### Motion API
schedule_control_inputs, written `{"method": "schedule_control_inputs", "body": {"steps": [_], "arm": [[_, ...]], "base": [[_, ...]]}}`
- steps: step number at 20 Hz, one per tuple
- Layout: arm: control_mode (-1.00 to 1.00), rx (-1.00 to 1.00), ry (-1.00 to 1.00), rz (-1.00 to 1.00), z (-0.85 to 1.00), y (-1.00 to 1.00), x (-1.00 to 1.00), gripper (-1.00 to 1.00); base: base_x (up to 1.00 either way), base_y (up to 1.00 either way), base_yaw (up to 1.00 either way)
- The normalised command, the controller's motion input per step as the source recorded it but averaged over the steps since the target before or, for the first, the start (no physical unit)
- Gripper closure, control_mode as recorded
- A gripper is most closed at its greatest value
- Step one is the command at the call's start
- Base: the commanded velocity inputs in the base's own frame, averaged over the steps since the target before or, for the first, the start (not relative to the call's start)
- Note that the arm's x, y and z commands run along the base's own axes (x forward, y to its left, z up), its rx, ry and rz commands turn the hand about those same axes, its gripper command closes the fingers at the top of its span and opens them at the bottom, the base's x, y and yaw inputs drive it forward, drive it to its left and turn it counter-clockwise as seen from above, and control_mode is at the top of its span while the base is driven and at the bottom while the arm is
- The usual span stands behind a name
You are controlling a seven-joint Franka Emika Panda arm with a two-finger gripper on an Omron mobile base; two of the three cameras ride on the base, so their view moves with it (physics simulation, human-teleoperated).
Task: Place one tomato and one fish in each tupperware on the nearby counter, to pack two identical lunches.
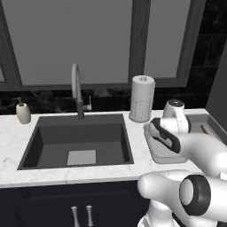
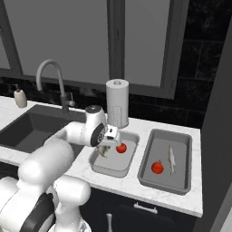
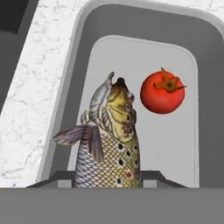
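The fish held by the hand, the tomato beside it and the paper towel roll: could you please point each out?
Fish (image 3: 109, 144): hand view, on its scaly body.
Tomato (image 3: 162, 94): hand view, on its red skin.
Paper towel roll (image 2: 117, 104): right base view, mid-side.

You have two base cameras behind the arm, both looking forward and down over the worktop (image 1: 66, 175). The left one faces the sink (image 1: 77, 139) squarely; the right one looks from the other side and takes in both trays, the lighter tupperware (image 2: 128, 158) and the darker tupperware (image 2: 183, 158). Both share the faucet (image 2: 52, 77) and paper towel roll (image 2: 117, 103). Your hand camera looks close down into the lighter tupperware.
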Motion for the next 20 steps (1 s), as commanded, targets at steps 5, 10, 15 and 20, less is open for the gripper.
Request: {"method": "schedule_control_inputs", "body": {"steps": [5,10,15,20], "arm": [[-1.00,0.00,-0.01,0.00,-0.06,-0.07,0.29,-1.00],[-1.00,0.00,-0.09,0.00,0.61,-0.07,-0.50,-1.00],[-1.00,0.00,-0.41,-0.02,1.00,-0.21,-1.00,-1.00],[-1.00,-0.01,-0.49,-0.03,1.00,0.00,-1.00,-1.00]], "base": [[0.00,0.00,0.00],[0.00,0.00,0.00],[0.00,0.00,0.00],[0.00,0.00,0.00]]}}
